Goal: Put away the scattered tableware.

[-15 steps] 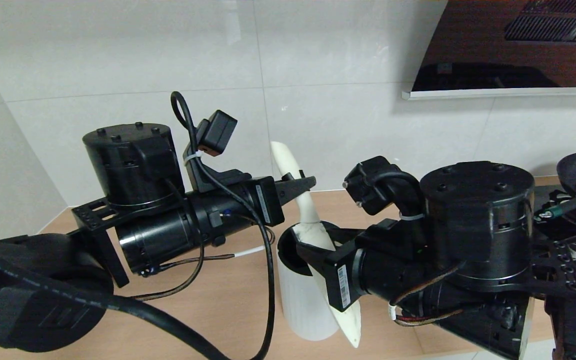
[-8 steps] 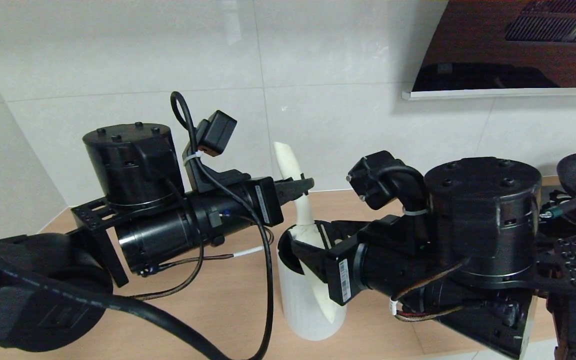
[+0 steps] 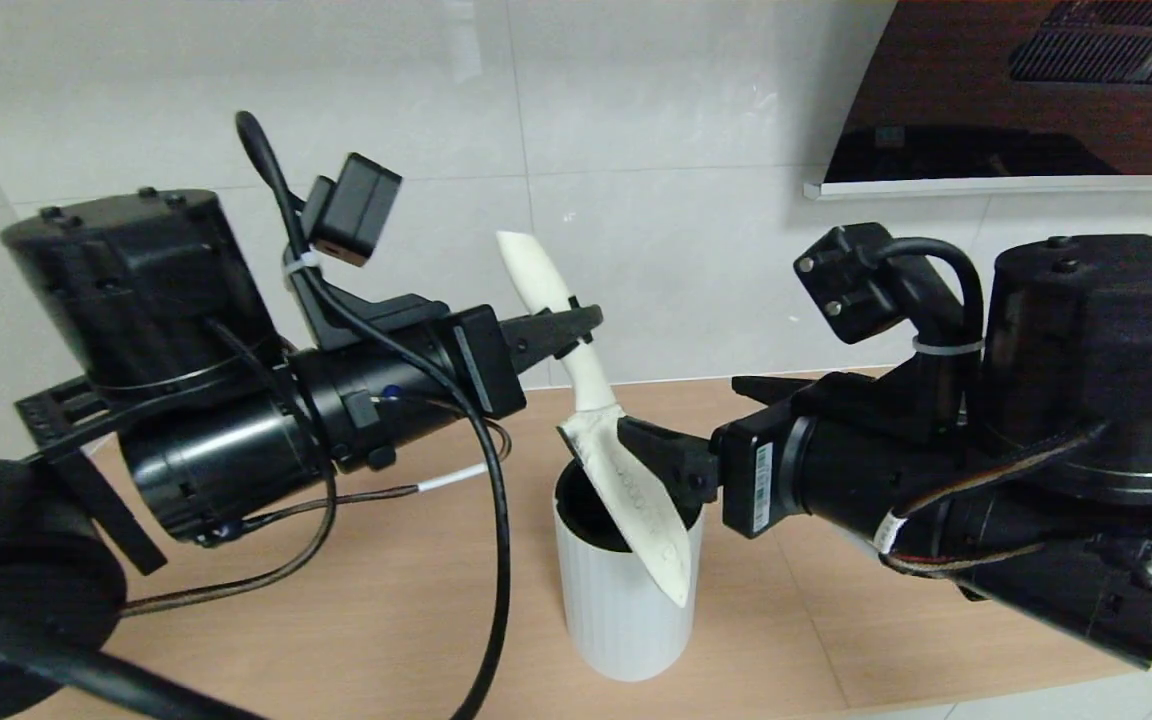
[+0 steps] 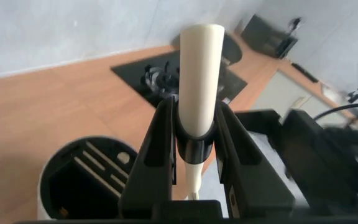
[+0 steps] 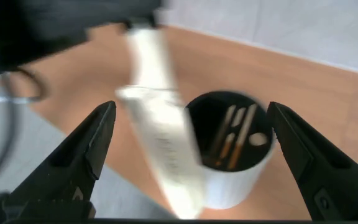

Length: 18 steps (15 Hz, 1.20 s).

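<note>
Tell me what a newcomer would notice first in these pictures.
First the white knife, gripped by its handle in the left gripper at the middle of the scene, blade slanting down. Just below stands a white ribbed holder on the wooden counter, empty slots in its black top, with the right gripper open beside it.

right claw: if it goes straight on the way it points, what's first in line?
Likely the blade of the white knife, which the left claw holds by the handle near the mouth of the utensil holder. The right claw is open and points at it. Depth is unclear.
</note>
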### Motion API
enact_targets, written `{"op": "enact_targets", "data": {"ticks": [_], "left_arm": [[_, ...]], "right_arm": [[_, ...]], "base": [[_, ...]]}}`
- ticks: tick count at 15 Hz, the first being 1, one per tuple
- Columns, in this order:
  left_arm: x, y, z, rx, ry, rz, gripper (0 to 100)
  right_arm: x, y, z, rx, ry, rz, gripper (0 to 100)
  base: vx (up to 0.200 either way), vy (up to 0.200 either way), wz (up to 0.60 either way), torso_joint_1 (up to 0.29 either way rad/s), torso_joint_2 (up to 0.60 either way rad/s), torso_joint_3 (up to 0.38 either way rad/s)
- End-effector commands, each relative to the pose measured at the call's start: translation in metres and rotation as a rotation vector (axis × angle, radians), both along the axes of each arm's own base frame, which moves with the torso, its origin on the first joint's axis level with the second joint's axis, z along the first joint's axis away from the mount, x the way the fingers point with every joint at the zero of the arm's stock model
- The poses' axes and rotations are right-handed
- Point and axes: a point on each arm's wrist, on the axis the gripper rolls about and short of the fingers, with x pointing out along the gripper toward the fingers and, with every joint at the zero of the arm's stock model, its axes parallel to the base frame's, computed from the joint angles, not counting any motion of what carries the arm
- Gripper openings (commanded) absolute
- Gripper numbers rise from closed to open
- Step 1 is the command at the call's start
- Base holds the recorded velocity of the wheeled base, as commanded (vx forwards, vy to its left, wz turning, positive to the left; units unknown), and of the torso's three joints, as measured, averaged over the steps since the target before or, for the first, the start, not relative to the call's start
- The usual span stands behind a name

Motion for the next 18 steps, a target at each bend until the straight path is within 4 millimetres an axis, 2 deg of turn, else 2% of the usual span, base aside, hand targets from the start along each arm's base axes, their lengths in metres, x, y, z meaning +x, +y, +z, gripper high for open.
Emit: {"op": "enact_targets", "data": {"ticks": [1,4,8,12,18], "left_arm": [[-0.010,0.017,0.020,-0.037,-0.065,0.036,0],[-0.009,0.033,0.027,0.008,-0.151,0.098,0],[-0.002,0.032,0.027,-0.004,-0.249,0.107,0],[0.027,0.016,-0.004,0.081,-0.368,0.128,0],[0.022,0.010,-0.017,0.156,-0.385,0.102,0]], "right_arm": [[0.001,-0.011,0.008,0.022,-0.018,-0.023,100],[0.006,-0.018,0.003,-0.005,-0.017,-0.051,100],[0.010,-0.022,0.000,-0.048,-0.037,-0.065,100],[0.011,-0.021,0.000,-0.049,-0.037,-0.067,100],[0.011,-0.021,-0.001,-0.050,-0.036,-0.067,100]], "base": [[0.000,0.000,0.00,0.000,0.00,0.000],[0.000,0.000,0.00,0.000,0.00,0.000],[0.000,0.000,0.00,0.000,0.00,0.000],[0.000,0.000,0.00,0.000,0.00,0.000],[0.000,0.000,0.00,0.000,0.00,0.000]]}}
